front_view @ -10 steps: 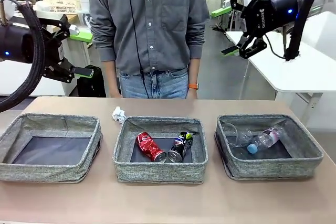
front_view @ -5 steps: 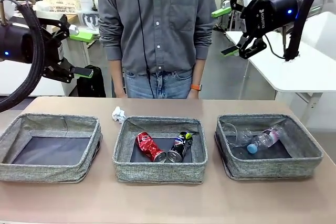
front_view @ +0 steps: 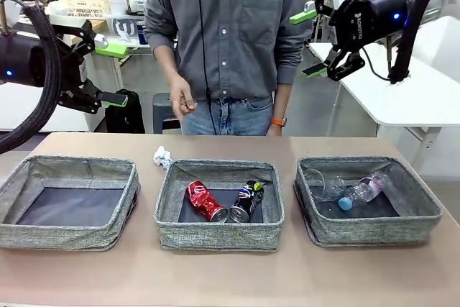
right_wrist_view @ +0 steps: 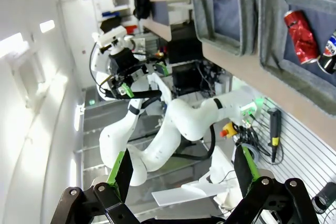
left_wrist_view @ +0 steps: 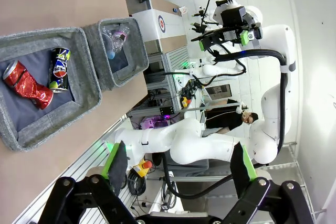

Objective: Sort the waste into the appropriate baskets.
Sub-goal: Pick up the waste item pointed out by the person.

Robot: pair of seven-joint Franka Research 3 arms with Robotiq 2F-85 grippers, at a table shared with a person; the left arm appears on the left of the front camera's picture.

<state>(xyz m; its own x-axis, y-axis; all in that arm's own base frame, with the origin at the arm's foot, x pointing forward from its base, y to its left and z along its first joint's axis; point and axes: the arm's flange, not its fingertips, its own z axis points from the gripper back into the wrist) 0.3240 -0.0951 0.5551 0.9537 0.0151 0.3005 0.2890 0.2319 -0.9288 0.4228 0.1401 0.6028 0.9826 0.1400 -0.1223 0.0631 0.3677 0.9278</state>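
**Cans and plastics binned, paper lying on the table**

The left gripper (front_view: 108, 73) is hanging high above the table's left end, jaws spread wide and gripping nothing. Below it, the left basket (front_view: 69, 237) is sitting with a bare dark bottom. The crumpled paper (front_view: 162, 156) is lying on the table (front_view: 230, 278) just behind the middle basket (front_view: 218, 236), near its far left corner. In that basket the red can (front_view: 206, 201) and dark can (front_view: 245, 200) are lying side by side. A person's hand (front_view: 182, 104) is hovering beyond the table's far edge. The right basket (front_view: 374, 231) is holding the cup (front_view: 321, 182) and bottle (front_view: 363, 190). The right gripper (front_view: 309, 42) is hanging high, jaws wide, gripping nothing.
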